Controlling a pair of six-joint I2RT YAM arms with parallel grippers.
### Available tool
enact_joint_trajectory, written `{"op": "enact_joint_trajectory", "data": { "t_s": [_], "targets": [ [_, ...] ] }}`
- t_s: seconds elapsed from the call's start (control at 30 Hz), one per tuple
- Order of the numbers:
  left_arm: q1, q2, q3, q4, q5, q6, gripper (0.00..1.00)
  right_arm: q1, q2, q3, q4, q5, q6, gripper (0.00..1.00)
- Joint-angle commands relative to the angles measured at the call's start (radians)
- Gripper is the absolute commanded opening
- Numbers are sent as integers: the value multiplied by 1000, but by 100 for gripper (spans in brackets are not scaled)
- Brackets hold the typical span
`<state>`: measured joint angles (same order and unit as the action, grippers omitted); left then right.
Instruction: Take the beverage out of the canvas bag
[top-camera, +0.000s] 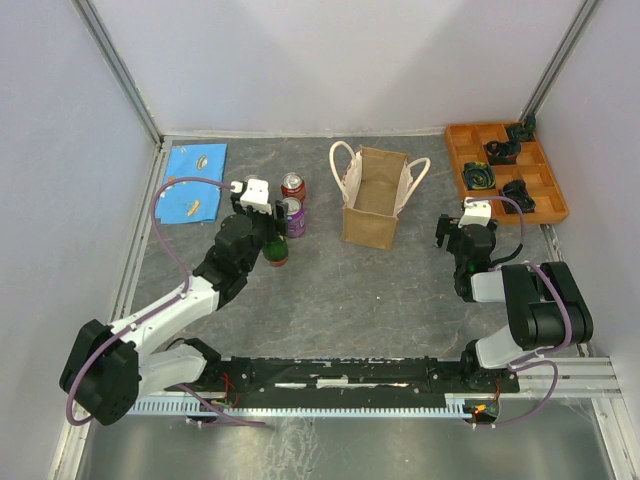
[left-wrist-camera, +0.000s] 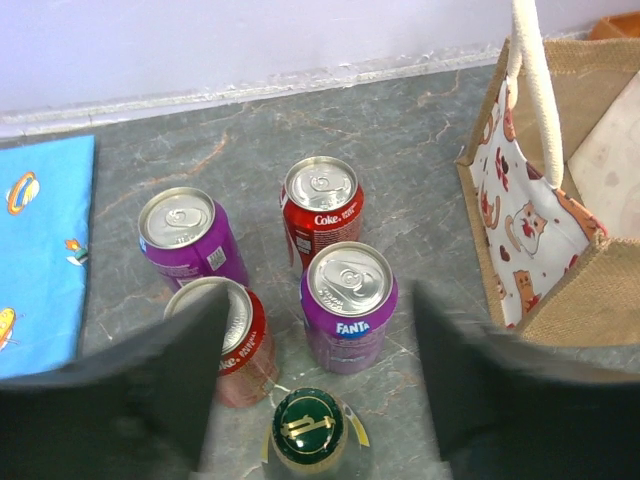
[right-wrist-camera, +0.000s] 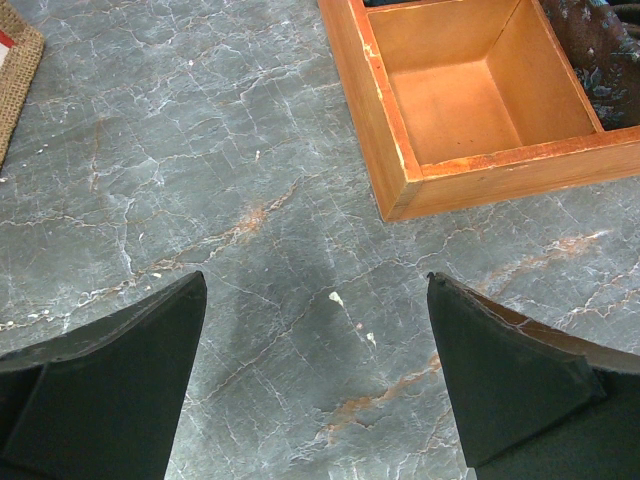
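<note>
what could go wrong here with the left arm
The left jaws stand open around the green bottle, one finger right beside a red can, the Fanta can just ahead. A sideways move could topple a can. Nudging the bottle's cap might tip it into the packed cans.

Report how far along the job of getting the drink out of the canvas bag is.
Looks nearly done: the green bottle stands on the table beside four cans, outside the canvas bag, whose visible interior shows no drink. In hand: the left gripper straddles the bottle, open, not clamping. Left: probably just backing that arm away. The right gripper hangs open, holding nothing.
</note>
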<state>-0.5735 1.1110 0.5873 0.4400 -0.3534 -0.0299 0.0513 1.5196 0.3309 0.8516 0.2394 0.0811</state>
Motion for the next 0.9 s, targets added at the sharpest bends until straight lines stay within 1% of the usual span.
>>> {"op": "enact_joint_trajectory", "data": {
  "t_s": [0.0,0.1,0.2,0.37,0.5,0.57,0.63,0.73,0.87],
  "targets": [
    [5,-23,61,33,-66,-25,99,-2,-9,26,27,-7,-1,99],
    [50,-46,94,-25,-72,-43,99,-3,-9,26,27,-6,-2,99],
    [155,-76,132,-99,-10,-80,99,-2,-10,26,27,-6,-2,99],
    [316,-124,142,-145,-27,-89,99,-2,-9,26,27,-6,-2,99],
    [500,-129,140,-181,45,-165,99,-2,-9,26,28,-6,-2,99],
    [610,-116,131,-192,92,-220,99,-3,-9,26,27,-6,-1,99],
    [691,-90,128,-215,116,-247,99,-3,-10,27,27,-6,-2,99],
    [760,-44,128,-255,70,-246,99,-3,-10,26,27,-6,-3,99],
    [794,-17,131,-272,70,-242,99,-2,-9,26,26,-6,-2,99]
  ]
}}
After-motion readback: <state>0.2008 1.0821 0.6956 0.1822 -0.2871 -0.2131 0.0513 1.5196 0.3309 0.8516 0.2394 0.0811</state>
